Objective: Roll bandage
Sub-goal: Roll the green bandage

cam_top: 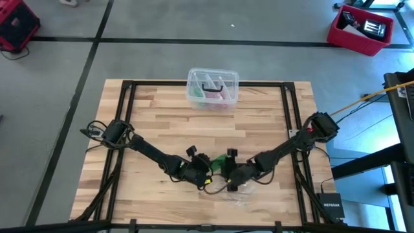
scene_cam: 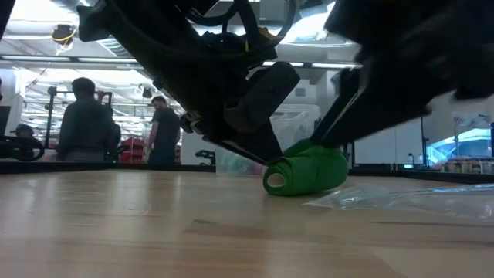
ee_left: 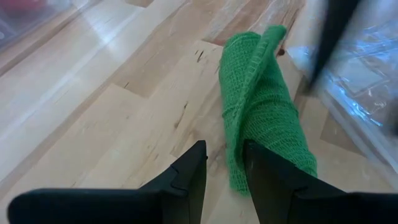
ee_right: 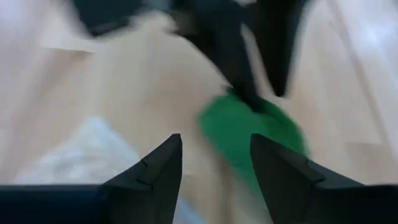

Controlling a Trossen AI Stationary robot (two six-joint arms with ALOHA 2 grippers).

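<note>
The bandage (cam_top: 218, 162) is a bright green roll lying on its side on the wooden table (cam_top: 162, 123), near the middle. In the low view its hollow end (scene_cam: 275, 181) faces the camera. A raised outer edge (ee_left: 252, 87) runs along the roll. My left gripper (ee_left: 224, 152) comes at one end of the roll, its fingers a little apart and wood showing between them. My right gripper (ee_right: 214, 143) stands open on the opposite side, with the roll (ee_right: 249, 134) just beyond its fingertips. My left gripper slants down onto the roll's end. One finger (ee_left: 267, 180) lies against the outer green layer (ee_left: 235, 168), which reaches only the fingertips. Whether the other finger (ee_left: 189, 180) touches it I cannot tell. The roll lies on the table. My right gripper has one finger (scene_cam: 332, 135) close over the roll's top; whether it touches I cannot tell.
A clear plastic box (cam_top: 212, 87) with pink and dark items stands at the table's far middle. A crumpled clear wrapper (cam_top: 240, 193) lies on the table beside the roll, toward the front edge. People stand in the room beyond the table (scene_cam: 89, 123).
</note>
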